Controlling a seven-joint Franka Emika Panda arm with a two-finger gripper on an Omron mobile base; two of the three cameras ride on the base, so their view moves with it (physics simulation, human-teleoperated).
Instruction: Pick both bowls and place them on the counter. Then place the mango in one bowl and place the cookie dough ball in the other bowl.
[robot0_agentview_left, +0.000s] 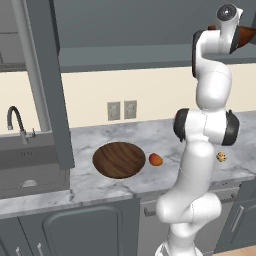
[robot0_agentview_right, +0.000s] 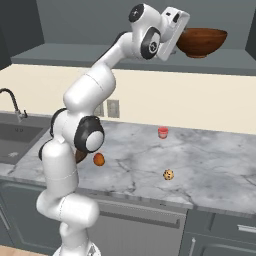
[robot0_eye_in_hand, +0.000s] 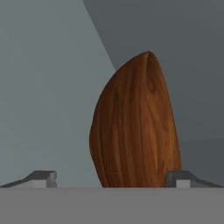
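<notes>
Your gripper (robot0_eye_in_hand: 112, 180) is up at the shelf (robot0_agentview_right: 135, 59), its 2 fingertips spread apart, with the reddish-brown bowl (robot0_agentview_right: 201, 42) between and ahead of them in the hand view; you can't tell whether they touch it. That bowl is upright on the shelf. Below, you have the dark brown bowl (robot0_agentview_left: 119, 160) on the marble counter (robot0_agentview_right: 135, 170), the mango (robot0_agentview_left: 155, 159) just beside it, and 1 cookie dough ball (robot0_agentview_right: 168, 174) well apart from that bowl. You also see 1 small red cup (robot0_agentview_right: 163, 132) behind the ball.
</notes>
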